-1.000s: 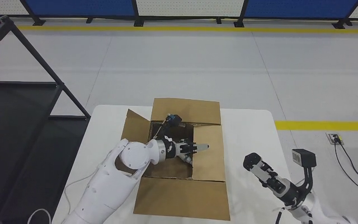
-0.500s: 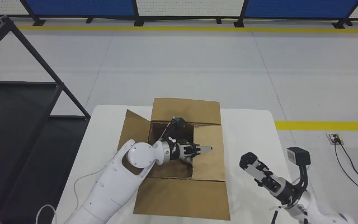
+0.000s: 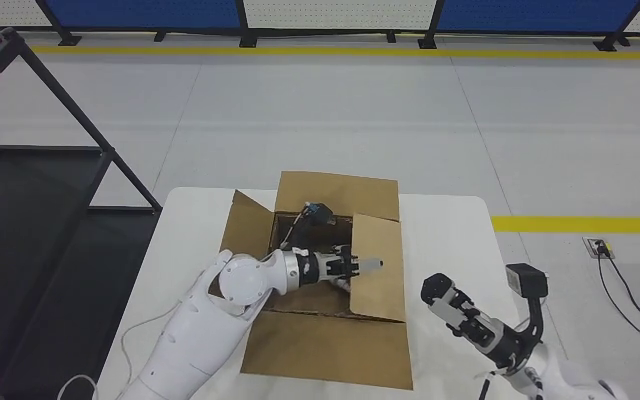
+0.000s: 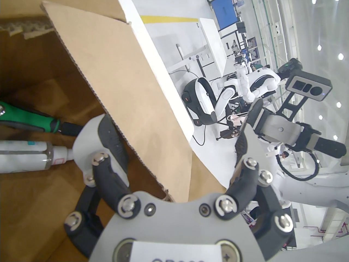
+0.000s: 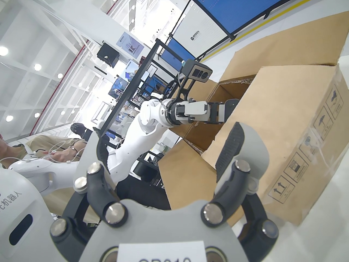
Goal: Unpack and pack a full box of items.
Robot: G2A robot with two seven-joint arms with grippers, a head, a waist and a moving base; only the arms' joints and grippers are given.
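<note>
White tabletop [image 3: 180, 250] carries an open brown cardboard box [image 3: 330, 350] near its middle, with blue panels [image 3: 140, 12] across the floor behind. My left gripper [image 3: 362, 266] sits at the box's right flap [image 4: 122, 83], which is folded inward over the opening, between my spread fingers, one inside and one outside. On the box floor a green-handled screwdriver [image 4: 30, 122] and a white tube [image 4: 24, 156] lie side by side. My right gripper [image 3: 437, 290] hangs wide apart, beside the box's right wall.

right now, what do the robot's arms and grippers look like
The left arm and right arm are smooth white shells with black wrists. The left gripper and right gripper match: grey metal plate with screws and a white label, black linkages, white-backed fingers with ribbed black pads. A black camera on a bracket rides each wrist.
</note>
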